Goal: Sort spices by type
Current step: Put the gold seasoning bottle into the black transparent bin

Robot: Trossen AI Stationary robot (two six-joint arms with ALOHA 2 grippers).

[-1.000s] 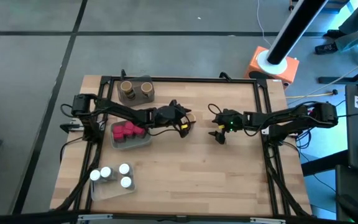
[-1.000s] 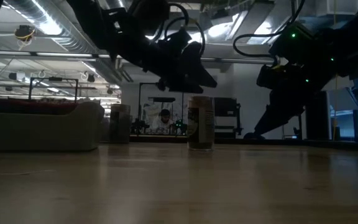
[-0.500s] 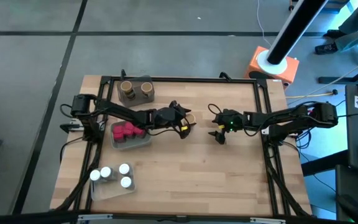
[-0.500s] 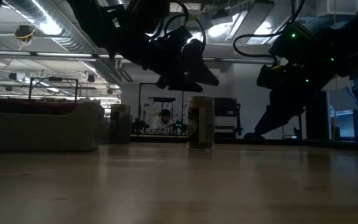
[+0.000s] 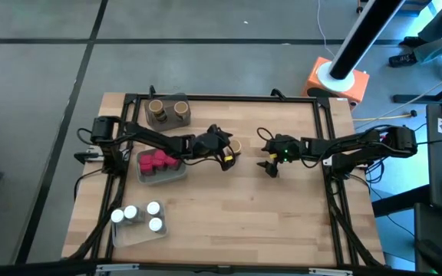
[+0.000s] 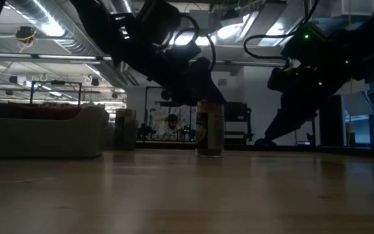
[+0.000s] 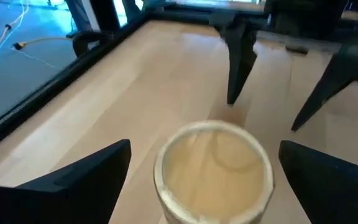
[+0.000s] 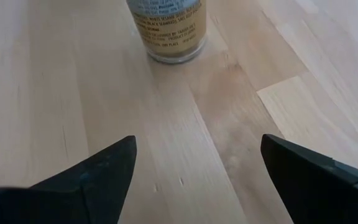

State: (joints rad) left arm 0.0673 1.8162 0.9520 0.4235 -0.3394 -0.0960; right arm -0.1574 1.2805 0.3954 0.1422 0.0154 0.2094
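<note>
Left gripper (image 7: 204, 168) spread wide, fingers either side of tan-topped jar (image 7: 213, 171), not touching it; jar stands upright mid-counter (image 5: 282, 222). Right gripper (image 5: 270, 167) also spread, empty, just beside jar. Two other tan jars (image 5: 168, 110) in tray at counter's far edge.

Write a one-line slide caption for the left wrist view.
Left pincer open, its dark fingers either side of a round tan-topped spice jar standing on the pale wooden table.
</note>
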